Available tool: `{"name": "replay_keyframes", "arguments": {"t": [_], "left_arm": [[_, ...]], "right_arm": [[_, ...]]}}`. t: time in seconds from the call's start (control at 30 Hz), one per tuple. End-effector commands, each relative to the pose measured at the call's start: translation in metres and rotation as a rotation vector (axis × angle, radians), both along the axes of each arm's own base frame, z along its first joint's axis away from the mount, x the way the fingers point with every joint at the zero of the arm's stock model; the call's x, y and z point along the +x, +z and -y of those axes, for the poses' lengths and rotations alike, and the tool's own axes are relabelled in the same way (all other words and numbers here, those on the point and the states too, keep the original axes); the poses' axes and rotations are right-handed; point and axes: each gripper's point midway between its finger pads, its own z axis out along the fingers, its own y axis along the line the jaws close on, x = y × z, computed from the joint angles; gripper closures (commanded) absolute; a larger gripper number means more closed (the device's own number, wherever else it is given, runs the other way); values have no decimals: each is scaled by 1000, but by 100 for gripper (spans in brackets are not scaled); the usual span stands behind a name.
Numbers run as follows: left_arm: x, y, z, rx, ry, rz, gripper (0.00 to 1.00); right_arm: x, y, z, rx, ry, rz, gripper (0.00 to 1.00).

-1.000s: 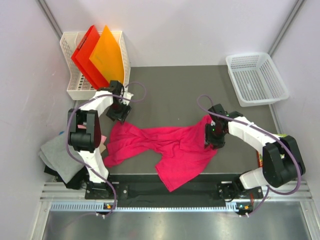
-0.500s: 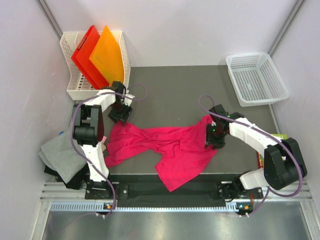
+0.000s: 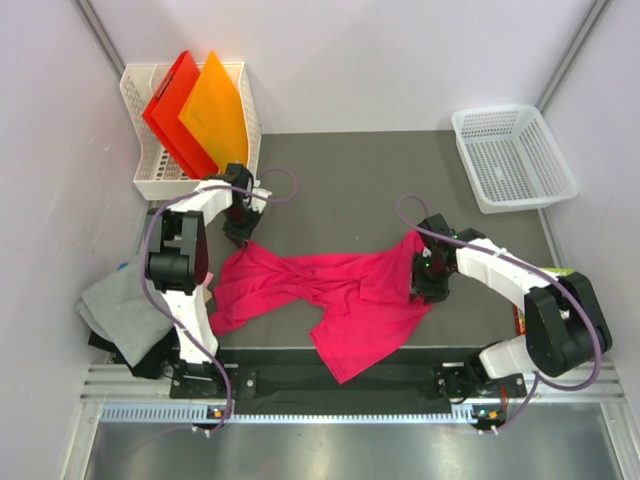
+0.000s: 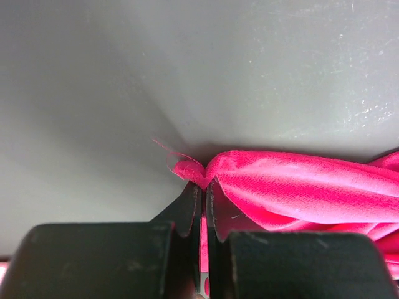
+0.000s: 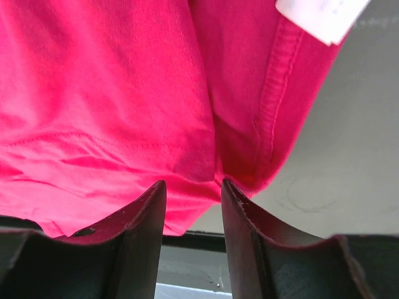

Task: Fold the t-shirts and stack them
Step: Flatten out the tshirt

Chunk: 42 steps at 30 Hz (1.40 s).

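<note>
A bright magenta t-shirt lies crumpled across the front of the dark table. My left gripper sits at its far left corner, and the left wrist view shows the gripper shut on a pinch of the magenta cloth. My right gripper rests over the shirt's right edge. In the right wrist view it is open, with the hem and a white label just past its tips. A folded grey t-shirt lies off the table's left side.
A white rack at the back left holds red and orange folders. A white mesh basket stands at the back right. A green book edge shows behind the right arm.
My left gripper has closed on the shirt's far left corner. The right gripper has stayed at the shirt's right edge, still open.
</note>
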Motion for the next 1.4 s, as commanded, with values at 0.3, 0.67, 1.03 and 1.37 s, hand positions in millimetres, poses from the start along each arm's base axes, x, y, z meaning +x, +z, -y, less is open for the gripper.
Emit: {"name": "replay_keyframes", "arguments": {"t": [0.3, 0.67, 1.03, 1.37], "left_arm": [[-6, 1, -6, 7, -17, 35, 100], [-7, 1, -10, 24, -14, 46, 100], [-5, 6, -9, 23, -15, 60, 100], [-4, 10, -9, 20, -14, 64, 100]], "right_arm": [[42, 6, -15, -2, 44, 63, 64], [45, 11, -17, 6, 45, 66, 100], [28, 3, -14, 18, 36, 36, 79], [26, -5, -13, 12, 33, 19, 87]]}}
